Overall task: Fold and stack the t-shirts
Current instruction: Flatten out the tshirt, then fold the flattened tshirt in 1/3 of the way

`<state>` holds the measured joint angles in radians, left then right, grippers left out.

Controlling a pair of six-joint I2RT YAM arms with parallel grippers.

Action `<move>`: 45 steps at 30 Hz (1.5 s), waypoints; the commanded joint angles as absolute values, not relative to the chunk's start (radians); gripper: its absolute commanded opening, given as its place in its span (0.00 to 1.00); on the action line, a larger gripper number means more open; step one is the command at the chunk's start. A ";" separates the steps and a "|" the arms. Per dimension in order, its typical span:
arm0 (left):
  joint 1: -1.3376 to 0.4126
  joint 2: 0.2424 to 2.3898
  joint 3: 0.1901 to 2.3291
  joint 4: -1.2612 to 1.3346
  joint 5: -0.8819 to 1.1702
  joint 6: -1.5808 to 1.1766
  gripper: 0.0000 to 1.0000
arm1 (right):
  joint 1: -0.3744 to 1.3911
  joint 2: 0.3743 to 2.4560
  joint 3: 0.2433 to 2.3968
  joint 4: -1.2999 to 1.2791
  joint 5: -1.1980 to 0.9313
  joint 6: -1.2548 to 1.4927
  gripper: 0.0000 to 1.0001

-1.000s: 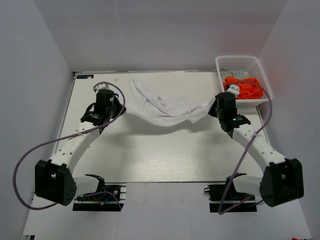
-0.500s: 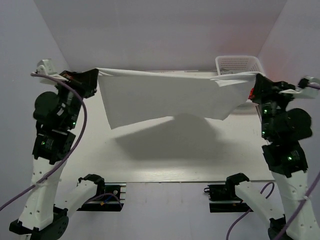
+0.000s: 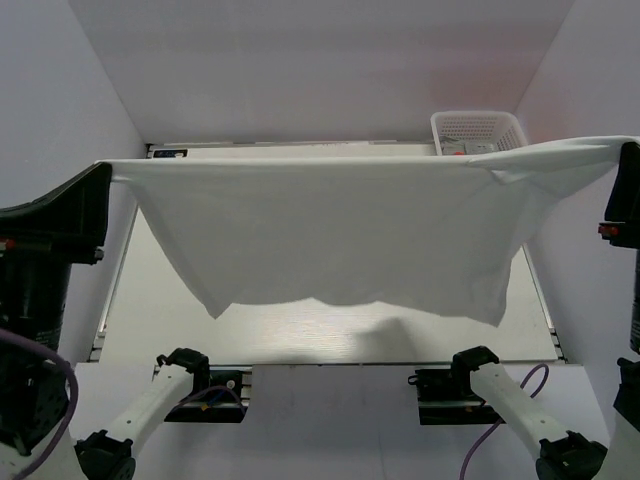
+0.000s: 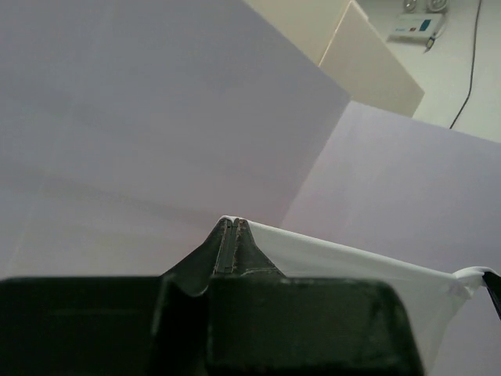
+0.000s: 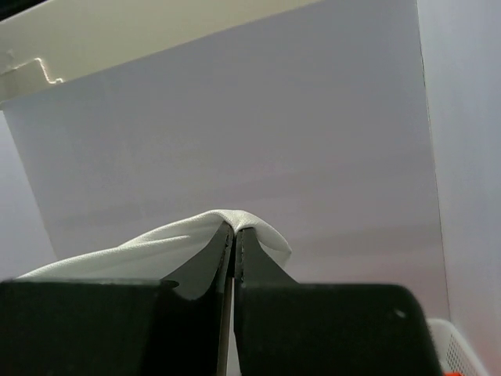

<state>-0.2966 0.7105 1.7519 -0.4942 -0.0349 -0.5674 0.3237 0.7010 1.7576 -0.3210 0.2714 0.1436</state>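
Holding the white t-shirt [image 3: 330,230] stretched in the air above the worktop [image 3: 330,340]. The left gripper [image 4: 233,227] is pinched tight on one upper corner and the right gripper [image 5: 235,233] on the other. We read this as the spread-out step. Next we'd lower it flat and unwrinkled, then fold.

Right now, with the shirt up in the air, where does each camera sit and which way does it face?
Top external: fixed above and behind the arms, looking down at the table; shows the white t-shirt stretched between both raised arms, the basket far right, arm bases at bottom.
Left wrist: on the raised left arm, facing the far walls; left gripper shut on a shirt corner.
Right wrist: facing the back wall; right gripper shut on the opposite corner.
Shared: all three show the white t-shirt.
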 commanded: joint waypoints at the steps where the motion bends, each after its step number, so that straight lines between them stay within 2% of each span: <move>1: -0.287 0.744 1.778 -0.546 -0.075 -0.529 0.00 | 0.324 0.726 1.781 -0.290 0.282 0.069 0.00; 4: -0.287 0.796 1.778 -0.546 -0.084 -0.529 0.00 | 0.327 0.758 1.726 -0.218 0.285 0.045 0.00; 8: -0.287 0.879 1.659 -0.478 -0.127 -0.519 0.00 | 0.328 0.854 1.558 -0.131 0.314 0.049 0.00; 11: -0.298 0.948 1.530 -0.427 -0.231 -0.528 0.00 | 0.324 0.917 1.436 -0.014 0.328 0.046 0.00; 16: -0.281 1.208 1.402 -0.426 -0.452 -0.581 0.00 | 0.318 1.139 1.260 0.109 0.308 0.075 0.00; 20: -0.255 1.452 1.313 -0.387 -0.505 -0.586 0.00 | 0.305 1.371 1.169 0.184 0.275 0.143 0.00; 21: -0.238 1.507 1.313 -0.324 -0.465 -0.586 0.00 | 0.302 1.409 1.164 0.202 0.253 0.167 0.00; 22: -0.226 1.567 1.313 -0.313 -0.436 -0.572 0.00 | 0.293 1.539 1.184 0.198 0.247 0.178 0.00; 27: -0.169 1.998 1.543 -0.363 -0.379 -0.531 0.00 | 0.261 1.866 1.334 0.141 0.088 0.244 0.00; 31: -0.158 2.112 1.647 -0.328 -0.331 -0.482 0.00 | 0.253 2.029 1.454 0.112 0.026 0.265 0.00; 39: -0.147 2.166 1.730 -0.284 -0.281 -0.440 0.00 | 0.241 2.068 1.494 0.123 -0.022 0.265 0.00; 45: -0.138 2.083 1.656 -0.308 -0.290 -0.430 0.00 | 0.241 1.927 1.398 0.098 -0.014 0.288 0.00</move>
